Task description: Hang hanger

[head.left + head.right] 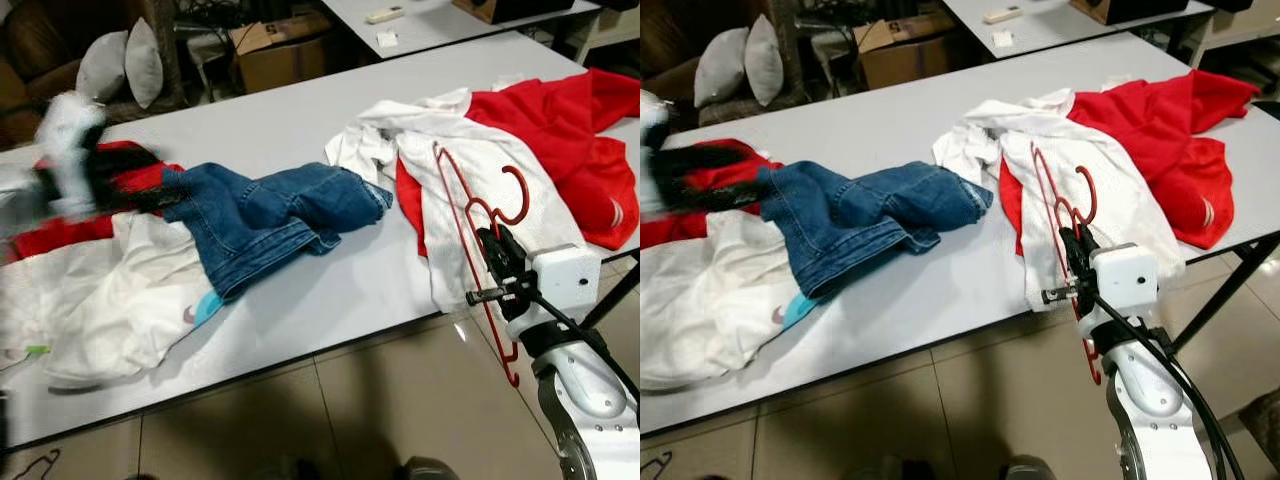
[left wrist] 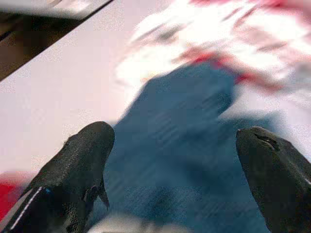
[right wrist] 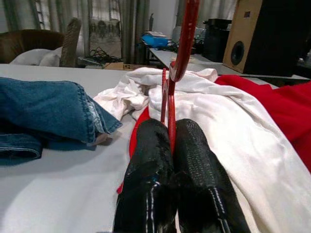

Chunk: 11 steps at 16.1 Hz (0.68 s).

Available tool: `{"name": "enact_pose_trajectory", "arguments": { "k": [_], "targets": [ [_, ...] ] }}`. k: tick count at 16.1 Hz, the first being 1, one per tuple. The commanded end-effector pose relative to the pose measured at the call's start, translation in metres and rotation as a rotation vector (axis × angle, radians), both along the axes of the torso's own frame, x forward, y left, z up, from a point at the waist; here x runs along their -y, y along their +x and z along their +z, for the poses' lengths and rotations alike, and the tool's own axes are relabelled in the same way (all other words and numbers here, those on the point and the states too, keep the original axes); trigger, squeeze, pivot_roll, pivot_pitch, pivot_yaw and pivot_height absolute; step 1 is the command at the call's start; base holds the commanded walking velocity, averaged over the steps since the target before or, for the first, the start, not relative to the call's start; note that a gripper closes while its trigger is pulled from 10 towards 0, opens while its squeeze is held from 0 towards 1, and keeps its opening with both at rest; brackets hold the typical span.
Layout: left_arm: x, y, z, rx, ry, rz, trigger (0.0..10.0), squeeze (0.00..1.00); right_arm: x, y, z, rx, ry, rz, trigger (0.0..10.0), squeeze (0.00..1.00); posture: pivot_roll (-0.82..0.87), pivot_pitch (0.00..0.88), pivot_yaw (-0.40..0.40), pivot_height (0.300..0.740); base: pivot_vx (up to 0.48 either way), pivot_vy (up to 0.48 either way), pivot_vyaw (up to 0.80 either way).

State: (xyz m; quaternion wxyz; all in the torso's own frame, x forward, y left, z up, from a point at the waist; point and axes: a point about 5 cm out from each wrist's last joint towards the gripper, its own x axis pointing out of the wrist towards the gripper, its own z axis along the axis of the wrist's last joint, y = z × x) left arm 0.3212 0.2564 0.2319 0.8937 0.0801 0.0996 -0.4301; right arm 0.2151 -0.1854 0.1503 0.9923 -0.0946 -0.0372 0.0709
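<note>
Red hanger [image 1: 478, 215] — thin, tilted, hook up — over white garment [image 1: 470, 170]

Right arm [image 1: 1145, 400] silver, white wrist box, black cable; fingers [image 3: 194, 170] black, seemingly textured.

We saw the left end effector [image 1: 65, 160] smeared by blur; the jeans [image 2: 180, 160] blurred too.
</note>
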Motion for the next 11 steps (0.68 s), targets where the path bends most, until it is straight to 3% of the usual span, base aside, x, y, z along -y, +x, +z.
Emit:
{"name": "enact_pose_trajectory", "arguments": {
  "k": [1, 3, 4, 5, 8, 9, 10, 11],
  "targets": [
    [0.016, -0.002, 0.003, 0.003, -0.027, -0.068, 10.0, 1.00, 0.000, 0.002, -0.002, -0.014, 0.014, 0.012, 10.0, 0.00, -0.18, 0.000, 0.121, 0.740, 0.000, 0.000, 0.00],
    [0.058, -0.007, -0.015, -0.031, -0.043, -0.204, 10.0, 1.00, -0.001, 0.003, -0.002, -0.011, 0.013, 0.014, 10.0, 0.00, -0.19, 0.000, 0.125, 0.740, 0.000, 0.000, 0.00],
    [0.086, -0.012, -0.030, -0.058, -0.045, -0.274, 10.0, 1.00, -0.001, 0.003, -0.001, -0.008, 0.014, 0.013, 10.0, 0.00, -0.19, 0.000, 0.125, 0.740, 0.000, 0.000, 0.00],
    [0.111, -0.016, -0.049, -0.054, 0.029, -0.312, 10.0, 1.00, -0.002, 0.003, -0.001, -0.005, 0.012, 0.012, 10.0, 0.00, -0.19, 0.000, 0.130, 0.740, 0.000, 0.000, 0.00],
    [0.141, -0.022, -0.070, 0.054, 0.057, -0.306, 10.0, 1.00, -0.001, 0.002, -0.001, -0.001, 0.015, 0.001, 10.0, 0.00, -0.20, 0.000, 0.137, 0.740, 0.000, 0.000, 0.00],
    [0.144, -0.021, -0.072, 0.087, 0.070, -0.280, 10.0, 0.93, -0.001, 0.001, -0.001, -0.001, 0.015, -0.001, 10.0, 0.00, -0.20, 0.000, 0.136, 0.740, 0.000, 0.000, 0.00],
    [0.148, -0.020, -0.076, 0.143, 0.109, -0.250, 10.0, 0.16, -0.002, 0.001, -0.001, -0.001, 0.016, 0.000, 10.0, 0.00, -0.19, 0.000, 0.135, 0.740, 0.000, 0.000, 0.00],
    [0.150, -0.018, -0.079, 0.209, 0.155, -0.219, 10.0, 0.00, -0.003, 0.002, -0.002, -0.001, 0.015, 0.003, 10.0, 0.00, -0.19, 0.000, 0.134, 0.740, 0.000, 0.000, 0.00]
  ]
}}
